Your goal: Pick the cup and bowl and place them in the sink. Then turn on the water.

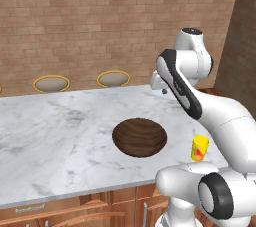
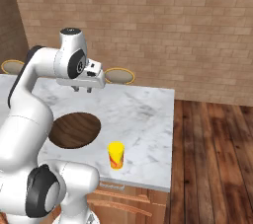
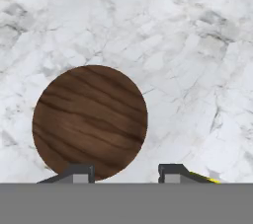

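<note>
The dark brown wooden bowl (image 1: 139,137) (image 2: 74,130) (image 3: 90,122) rests on the white marble counter (image 1: 55,136). To its right, near the counter's front right corner, stands the small yellow cup (image 1: 199,148) (image 2: 116,155); only a yellow sliver of it (image 3: 206,179) shows in the hand view. My gripper (image 1: 163,90) (image 2: 82,89) (image 3: 126,172) hangs well above the counter behind the bowl, pointing down. It is open, with nothing between its fingers. The sink and the water are out of view.
Two round stools (image 1: 51,83) (image 1: 113,78) stand behind the counter against a brick wall. The counter ends to the right of the cup, with wooden floor (image 2: 212,159) beyond. Bare marble stretches to the left of the bowl.
</note>
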